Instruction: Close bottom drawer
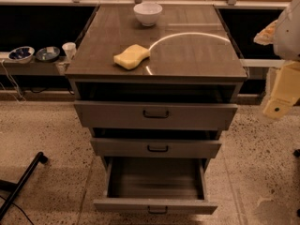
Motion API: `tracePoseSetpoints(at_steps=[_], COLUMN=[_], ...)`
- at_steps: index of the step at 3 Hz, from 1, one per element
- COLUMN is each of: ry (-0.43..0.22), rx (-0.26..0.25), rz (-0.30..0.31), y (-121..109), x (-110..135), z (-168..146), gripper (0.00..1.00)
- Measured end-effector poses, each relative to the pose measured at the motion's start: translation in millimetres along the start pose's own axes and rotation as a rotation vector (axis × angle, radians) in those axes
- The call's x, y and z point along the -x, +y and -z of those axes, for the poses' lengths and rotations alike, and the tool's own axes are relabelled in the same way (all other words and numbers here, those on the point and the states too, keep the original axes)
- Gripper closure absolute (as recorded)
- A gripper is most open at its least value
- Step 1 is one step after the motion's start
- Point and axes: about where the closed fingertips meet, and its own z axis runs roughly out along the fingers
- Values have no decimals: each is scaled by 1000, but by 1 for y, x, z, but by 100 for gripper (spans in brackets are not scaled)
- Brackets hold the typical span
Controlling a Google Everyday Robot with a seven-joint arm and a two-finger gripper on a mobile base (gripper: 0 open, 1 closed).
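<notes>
The bottom drawer (154,205) is the lowest of three grey-brown drawers in the cabinet (187,55). It is pulled far out toward me, and its inside shows bare. Its small black handle (157,210) sits on the shallow front panel at the lower edge of the view. The middle drawer (156,147) and top drawer (156,115) each stand slightly out. My gripper (277,108), cream-yellow under a white arm, hangs at the far right edge. It is level with the top drawer and well clear of the cabinet, far above and to the right of the bottom drawer.
A yellow sponge (131,56) and a white bowl (147,13) sit on the cabinet top. Two bowls (21,54) and a cup (69,49) stand on a low shelf at left. A black leg (23,182) crosses the speckled floor at lower left.
</notes>
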Motion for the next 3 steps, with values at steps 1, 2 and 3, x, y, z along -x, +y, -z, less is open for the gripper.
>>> tracePoseSetpoints(at_steps=[1,2,3], ry=[2,29,26], rx=[-27,-75,-98], rz=[11,44,127], y=[2,16,39], x=[-1,-12,-18], z=[1,-27,-57], gripper=[0,0,0])
